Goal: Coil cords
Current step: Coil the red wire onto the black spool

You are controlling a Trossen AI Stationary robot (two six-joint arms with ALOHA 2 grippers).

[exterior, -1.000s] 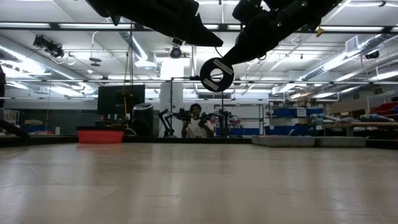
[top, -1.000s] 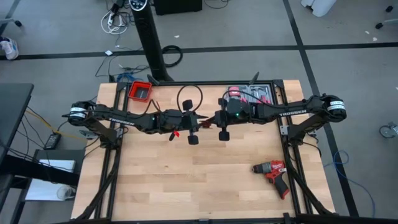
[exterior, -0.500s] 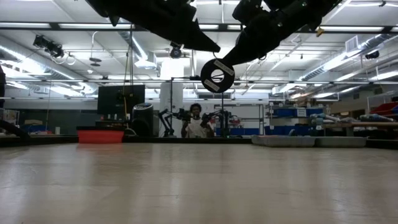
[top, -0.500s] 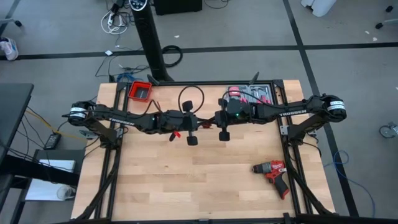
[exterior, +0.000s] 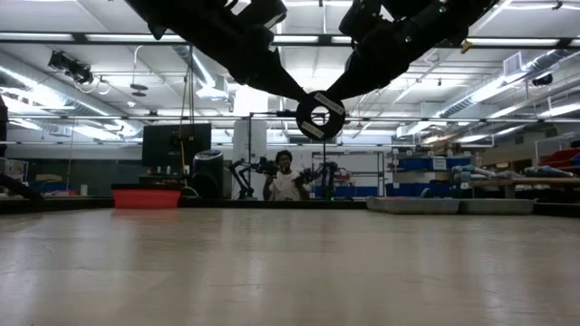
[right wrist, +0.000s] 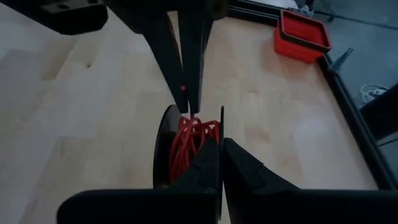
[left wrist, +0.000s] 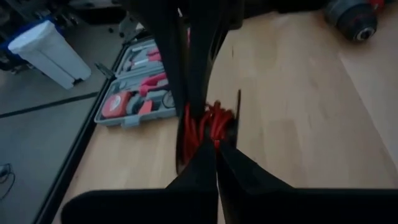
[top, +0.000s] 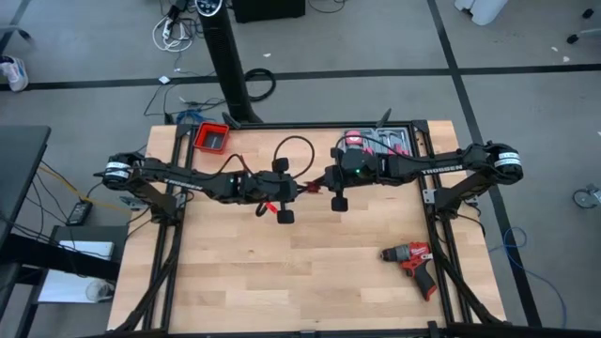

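Cord (right wrist: 189,140), a red coil between black ends, hangs mid-air over table centre, pinched from both sides: left gripper (top: 287,192) from 9 o'clock, right gripper (top: 322,184) from 3, both clamped on it. Judgement: keep tension even. Drill (top: 412,261) at 4, toolcase (top: 376,143) at 1, red bin (top: 212,137) at 11; nothing obstructs.

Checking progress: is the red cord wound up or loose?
Mostly wound: red cord sits bundled between both shut grippers, left and right.
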